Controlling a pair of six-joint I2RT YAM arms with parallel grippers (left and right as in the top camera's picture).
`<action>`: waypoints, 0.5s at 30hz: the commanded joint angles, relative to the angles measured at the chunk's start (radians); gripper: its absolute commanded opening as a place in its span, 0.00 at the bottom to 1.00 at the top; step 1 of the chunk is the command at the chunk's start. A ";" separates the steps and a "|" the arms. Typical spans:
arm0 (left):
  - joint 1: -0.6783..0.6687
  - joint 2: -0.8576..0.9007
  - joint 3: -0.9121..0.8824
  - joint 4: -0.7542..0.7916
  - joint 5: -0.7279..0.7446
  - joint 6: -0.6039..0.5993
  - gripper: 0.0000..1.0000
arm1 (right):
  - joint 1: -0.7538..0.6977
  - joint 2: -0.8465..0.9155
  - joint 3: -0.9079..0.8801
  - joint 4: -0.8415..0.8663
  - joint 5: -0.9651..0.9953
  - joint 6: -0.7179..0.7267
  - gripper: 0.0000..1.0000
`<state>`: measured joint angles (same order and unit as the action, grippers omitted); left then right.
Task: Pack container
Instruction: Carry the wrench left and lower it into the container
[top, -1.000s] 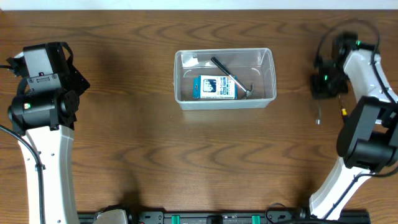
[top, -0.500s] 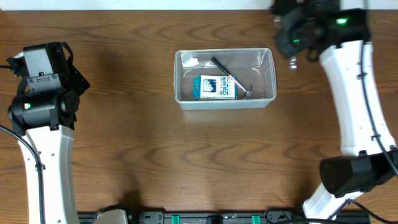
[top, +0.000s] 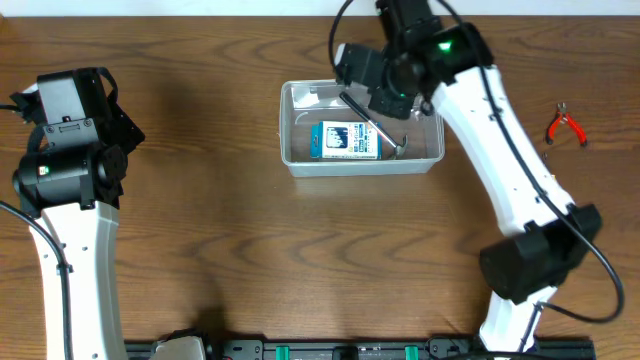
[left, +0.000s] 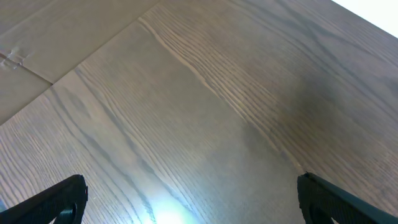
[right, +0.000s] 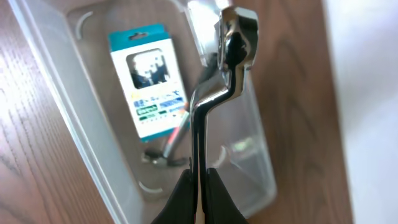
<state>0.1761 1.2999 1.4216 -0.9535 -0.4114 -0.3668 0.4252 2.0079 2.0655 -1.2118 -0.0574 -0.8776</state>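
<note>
The container (top: 296, 160), a clear plastic tub, stands at the table's middle back. It holds a blue-and-white box (top: 346, 140) and a small hammer (top: 392, 140). My right gripper (top: 388, 88) hovers over the tub's back right part. In the right wrist view it (right: 199, 180) is shut on a chrome wrench (right: 214, 93) that sticks out above the container (right: 50, 56), the box (right: 149, 81) and the hammer (right: 163, 152). My left gripper (left: 193, 211) is open and empty over bare wood, far left of the container.
Red-handled pliers (top: 566, 127) lie on the table at the far right. The left arm (top: 68, 140) stands at the left edge. The right arm (top: 500, 140) stretches from the front right across to the tub.
My right arm has swung from the table's right side to above the container, carrying the wrench. The red pliers now show at the right. The left arm has not moved.
</note>
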 joint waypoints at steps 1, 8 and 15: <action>0.004 0.002 0.007 0.000 -0.019 -0.010 0.98 | 0.008 0.068 0.006 -0.014 -0.058 -0.047 0.01; 0.004 0.002 0.007 0.000 -0.019 -0.010 0.98 | 0.008 0.198 0.005 -0.043 -0.105 -0.047 0.01; 0.004 0.002 0.007 0.000 -0.019 -0.010 0.98 | 0.009 0.282 0.005 -0.045 -0.117 -0.043 0.01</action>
<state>0.1761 1.2999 1.4216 -0.9531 -0.4114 -0.3668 0.4252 2.2711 2.0651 -1.2564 -0.1429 -0.9062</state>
